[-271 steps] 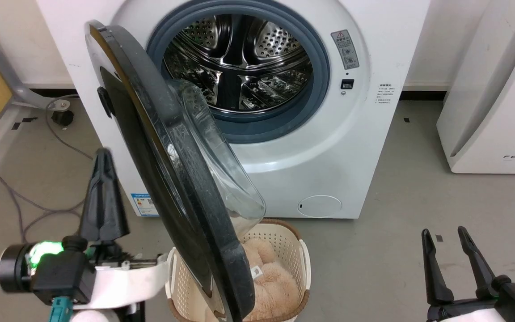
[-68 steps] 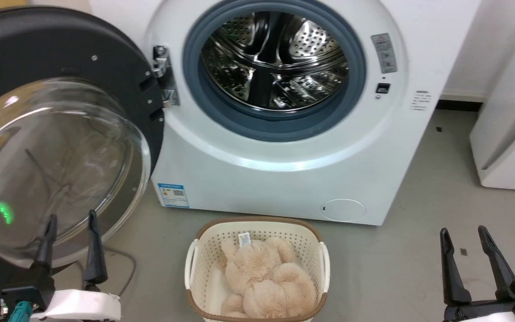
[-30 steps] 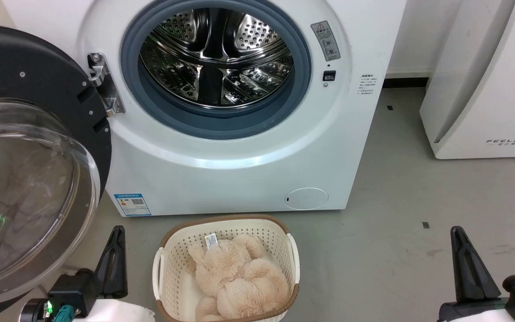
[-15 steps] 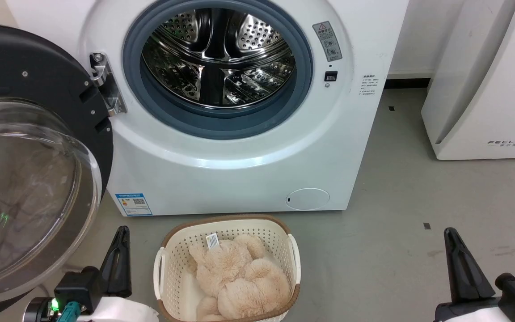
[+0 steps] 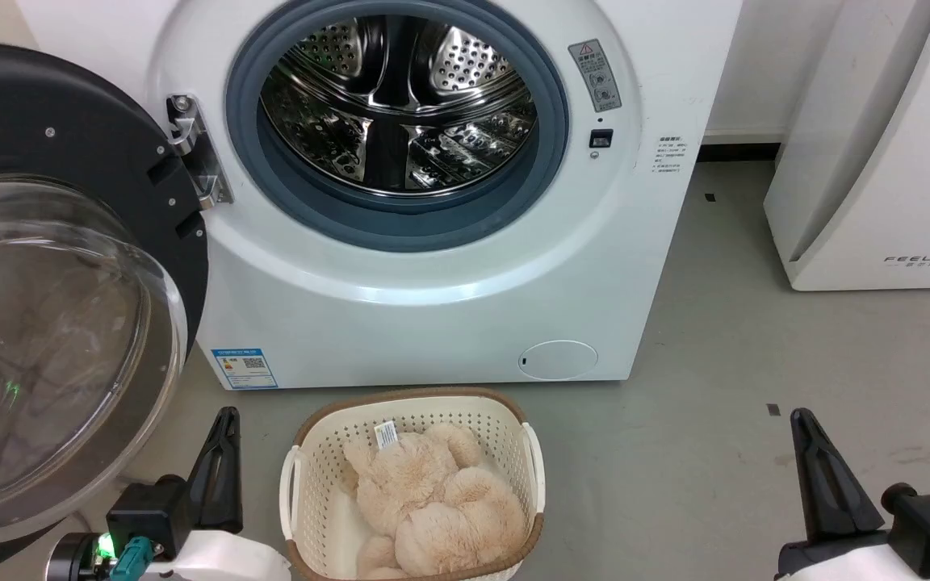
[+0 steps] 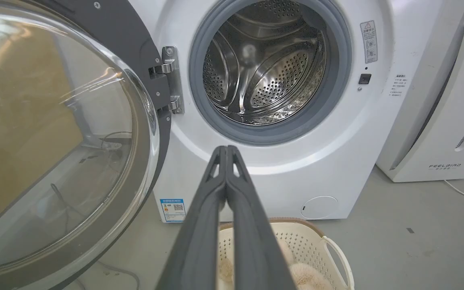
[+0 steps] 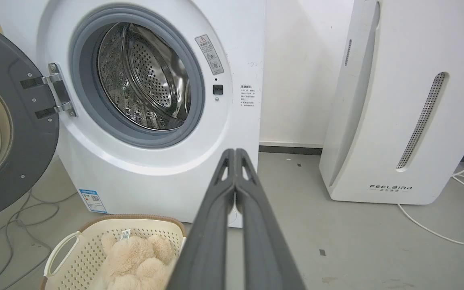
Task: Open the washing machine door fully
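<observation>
— What stands on the smooth grey floor [image 5: 715, 363]?
— The big white front-loading washing machine [image 5: 433, 323]. Just in front of it sits a cream perforated plastic basket with a brown rim [image 5: 408, 397].
— And to the right?
— A tall white FEELBIRD appliance [image 5: 877, 202], near the washer. A thin white cord [image 7: 429, 230] trails beside it, and thin grey cables [image 7: 14, 224] lie at the left.

Laundry area, utility-room look: white washing machine [image 5: 433, 323] on bare grey floor [image 5: 715, 363], plain white wall [image 7: 292, 80] behind it, laundry basket [image 5: 408, 395] just before it, white appliance [image 5: 877, 161] to its right.
</observation>
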You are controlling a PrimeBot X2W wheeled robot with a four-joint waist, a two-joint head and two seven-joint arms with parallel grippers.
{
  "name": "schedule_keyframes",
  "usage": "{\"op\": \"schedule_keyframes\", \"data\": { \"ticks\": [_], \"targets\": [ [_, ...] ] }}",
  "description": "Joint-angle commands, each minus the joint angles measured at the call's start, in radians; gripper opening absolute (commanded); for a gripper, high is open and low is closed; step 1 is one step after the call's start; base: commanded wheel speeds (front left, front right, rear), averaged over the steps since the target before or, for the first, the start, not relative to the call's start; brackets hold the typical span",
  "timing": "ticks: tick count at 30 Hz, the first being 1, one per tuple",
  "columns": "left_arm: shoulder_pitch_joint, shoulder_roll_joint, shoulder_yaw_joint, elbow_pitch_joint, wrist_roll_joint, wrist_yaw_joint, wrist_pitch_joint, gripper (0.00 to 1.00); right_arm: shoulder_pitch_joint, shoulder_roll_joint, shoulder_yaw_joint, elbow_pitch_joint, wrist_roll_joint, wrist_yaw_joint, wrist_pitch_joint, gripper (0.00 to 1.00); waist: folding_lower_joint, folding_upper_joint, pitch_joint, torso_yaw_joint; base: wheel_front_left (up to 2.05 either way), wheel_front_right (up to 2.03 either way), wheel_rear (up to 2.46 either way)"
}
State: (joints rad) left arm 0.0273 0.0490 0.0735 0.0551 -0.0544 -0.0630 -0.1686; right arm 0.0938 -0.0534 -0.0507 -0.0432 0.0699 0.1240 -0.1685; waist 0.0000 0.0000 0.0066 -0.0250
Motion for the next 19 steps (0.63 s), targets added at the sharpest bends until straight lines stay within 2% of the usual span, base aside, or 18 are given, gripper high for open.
{"op": "schedule_keyframes", "data": {
  "ticks": [1, 19],
  "targets": [
    [-0.008, 0.000, -0.004, -0.008, 0.007, 0.006, 0.005, 0.00, -0.019, 0.001, 0.003, 0.003, -0.008, 0.002, 0.007, 0.00, 0.0000, 0.0000, 0.000, 0.000, 0.00, 0.00, 0.00],
    [-0.012, 0.001, -0.019, -0.018, 0.018, 0.018, 0.040, 0.00, -0.035, 0.002, 0.013, 0.012, -0.022, 0.003, 0.042, 0.00, 0.0000, 0.0000, -0.002, 0.006, 0.00, 0.00, 0.00]
  ]
}}
